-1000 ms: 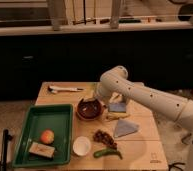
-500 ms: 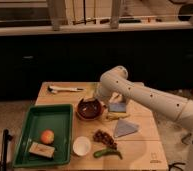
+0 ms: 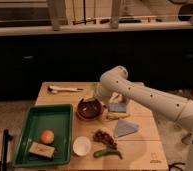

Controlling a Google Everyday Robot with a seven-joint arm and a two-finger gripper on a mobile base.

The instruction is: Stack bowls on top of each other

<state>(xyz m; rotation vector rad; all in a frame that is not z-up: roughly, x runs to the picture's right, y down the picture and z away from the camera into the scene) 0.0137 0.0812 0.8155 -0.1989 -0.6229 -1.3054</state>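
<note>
Gripper [image 3: 93,101] of the white arm [image 3: 155,99] is low over the bowls [image 3: 89,109], at their far rim, and it seems to touch or nearly touch them; its state I cannot tell. Only one dark reddish-brown bowl shape is seen there, near the middle of the wooden tabletop [image 3: 140,145], so I cannot tell if it is one bowl or several stacked.

From the right side the arm comes in, rises to a rounded elbow above the far part of the tabletop, and then bends down to the left toward the bowls.

Left of the bowls stands a green tray [image 3: 25,130] with an orange fruit [image 3: 47,136] and a brown block [image 3: 42,149] in it. In front of the bowls are a small white bowl [image 3: 82,146], a dark cluster like grapes [image 3: 104,138] and a green pepper [image 3: 108,153]. Right of the bowls lie a banana [image 3: 118,116], a blue sponge [image 3: 117,106] and a grey-blue cloth [image 3: 125,128]. A white utensil [image 3: 64,89] lies at the far left edge.
</note>
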